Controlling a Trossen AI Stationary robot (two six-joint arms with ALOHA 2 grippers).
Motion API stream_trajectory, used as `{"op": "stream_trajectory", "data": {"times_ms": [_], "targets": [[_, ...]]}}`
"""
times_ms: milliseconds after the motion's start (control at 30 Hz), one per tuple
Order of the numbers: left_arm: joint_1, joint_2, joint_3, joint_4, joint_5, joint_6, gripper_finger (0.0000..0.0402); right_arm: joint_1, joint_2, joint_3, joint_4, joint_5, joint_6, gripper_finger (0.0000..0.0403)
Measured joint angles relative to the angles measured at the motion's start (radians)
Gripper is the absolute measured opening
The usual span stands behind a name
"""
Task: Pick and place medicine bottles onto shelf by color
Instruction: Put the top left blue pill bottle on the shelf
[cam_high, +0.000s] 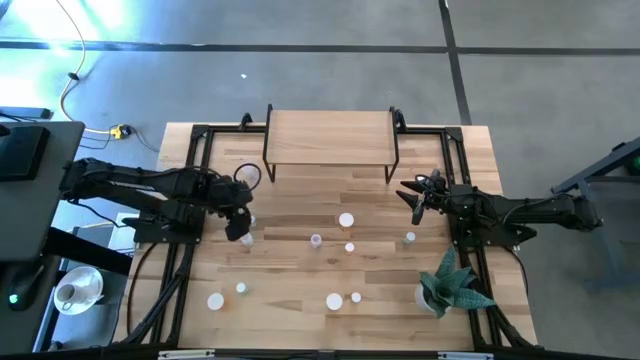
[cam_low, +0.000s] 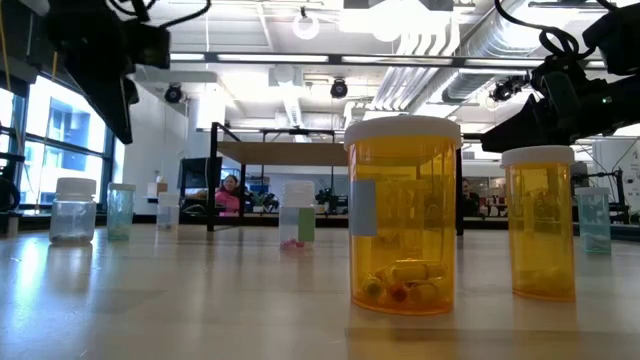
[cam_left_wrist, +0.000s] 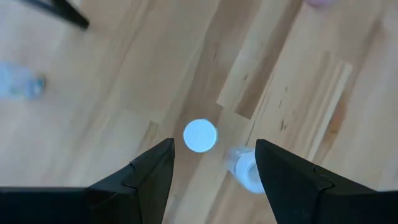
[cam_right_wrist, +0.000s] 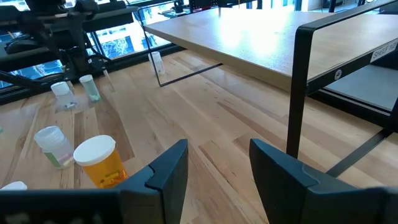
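From above I see the desk (cam_high: 300, 290) with the shelf (cam_high: 330, 137) standing at its 12 o'clock edge, its long axis running 9 to 3, top bare. The widest open wood lies between the shelf's front legs and the scattered medicine bottles (cam_high: 346, 220), which stand upright, white caps up, across the middle and toward the 6 o'clock edge. A potted plant (cam_high: 452, 283) sits near the 4 o'clock corner, and black frame rails run along both side edges.

My left claw (cam_high: 240, 226) hangs over the 9 o'clock side of the desk. In its wrist view the fingers (cam_left_wrist: 149, 177) are spread apart and hold nothing; a white-capped bottle (cam_left_wrist: 200, 135) stands upright straight below the gap, and a second clear bottle (cam_left_wrist: 245, 168) is just beside it, partly behind one finger.

My right claw (cam_high: 417, 199) floats near the shelf's 3 o'clock leg, clear of the wood. Its fingers (cam_right_wrist: 163, 174) are parted with nothing between them, pointing toward the shelf leg and an orange bottle (cam_right_wrist: 99, 160) farther off.
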Motion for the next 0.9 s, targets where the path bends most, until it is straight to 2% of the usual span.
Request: {"op": "stream_trajectory", "data": {"times_ms": [133,300,900], "targets": [[0.0,0.055,0.0,0.0,0.0,-0.179,0.0213,0.0,0.0,0.0,0.0,0.0,0.0,0.0162],[0.0,0.117,0.0,0.001,-0.002,-0.312,0.0213,0.0,0.0,0.0,0.0,0.0,0.0,0.0162],[0.0,0.25,0.0,0.046,-0.004,-0.381,0.0213,0.0,0.0,0.0,0.0,0.0,0.0,0.0162]]}}
